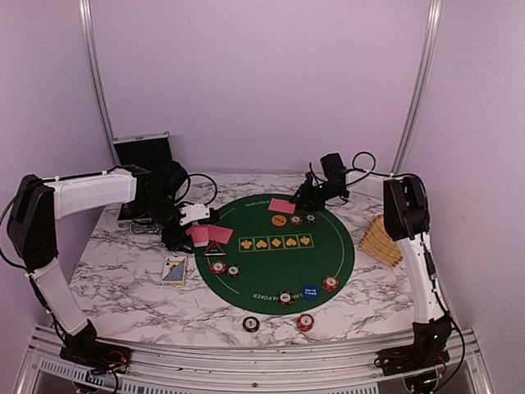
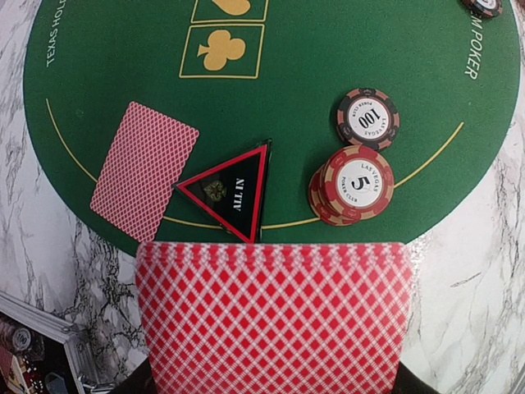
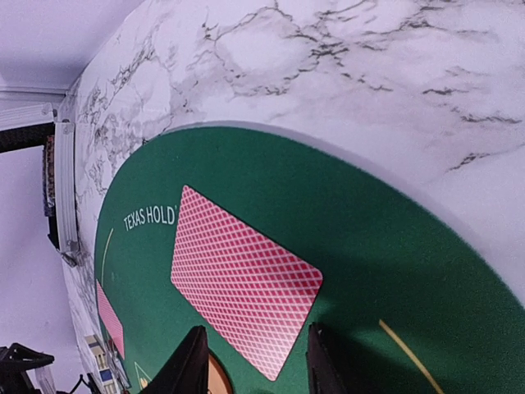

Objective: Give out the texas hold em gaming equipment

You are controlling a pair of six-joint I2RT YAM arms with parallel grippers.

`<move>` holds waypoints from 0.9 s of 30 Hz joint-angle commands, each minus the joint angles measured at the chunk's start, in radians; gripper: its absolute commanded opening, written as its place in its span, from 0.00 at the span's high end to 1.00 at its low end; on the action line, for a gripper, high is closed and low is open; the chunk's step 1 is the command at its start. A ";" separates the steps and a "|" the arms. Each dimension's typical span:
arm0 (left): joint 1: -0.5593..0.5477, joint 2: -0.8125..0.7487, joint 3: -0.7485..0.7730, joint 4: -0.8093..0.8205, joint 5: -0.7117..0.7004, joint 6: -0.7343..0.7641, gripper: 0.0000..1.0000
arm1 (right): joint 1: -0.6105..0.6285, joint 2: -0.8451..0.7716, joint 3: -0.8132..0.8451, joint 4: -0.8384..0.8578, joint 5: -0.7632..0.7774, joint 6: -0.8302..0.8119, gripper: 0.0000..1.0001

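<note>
My left gripper [image 1: 185, 230] is shut on a stack of pink-red-backed playing cards [image 2: 271, 320] at the left edge of the green mat [image 1: 328, 246]; the cards hide its fingers. One card [image 2: 143, 171] lies face down on the mat beside the black triangular "ALL IN" marker [image 2: 231, 191]. A "100" chip [image 2: 366, 118] and a short stack of "5" chips [image 2: 353, 185] lie in front of the marker. My right gripper [image 3: 256, 365] is open, just short of a face-down card [image 3: 242, 279] at the mat's far edge. An orange button [image 1: 279, 220] and a blue button [image 1: 309, 290] lie on the mat.
The open silver-edged black case [image 1: 143, 152] stands at the back left. A card box [image 1: 174, 269] lies on the marble left of the mat. A wooden fan-shaped holder [image 1: 381, 240] sits at the right. More chips [image 1: 330, 284] lie at the mat's near edge, and two chips [image 1: 251, 323] lie off it.
</note>
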 commanded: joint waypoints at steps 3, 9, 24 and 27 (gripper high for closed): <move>0.006 -0.016 0.010 -0.025 0.016 -0.015 1.00 | 0.008 -0.065 0.030 -0.082 0.093 -0.054 0.56; 0.006 -0.013 0.023 -0.025 0.020 -0.023 1.00 | 0.046 -0.194 -0.017 -0.065 0.130 -0.067 0.36; 0.006 -0.014 0.027 -0.024 0.023 -0.025 1.00 | 0.277 -0.489 -0.570 0.301 0.012 0.062 0.06; 0.006 -0.012 0.031 -0.025 0.023 -0.027 1.00 | 0.314 -0.496 -0.630 0.419 -0.059 0.130 0.04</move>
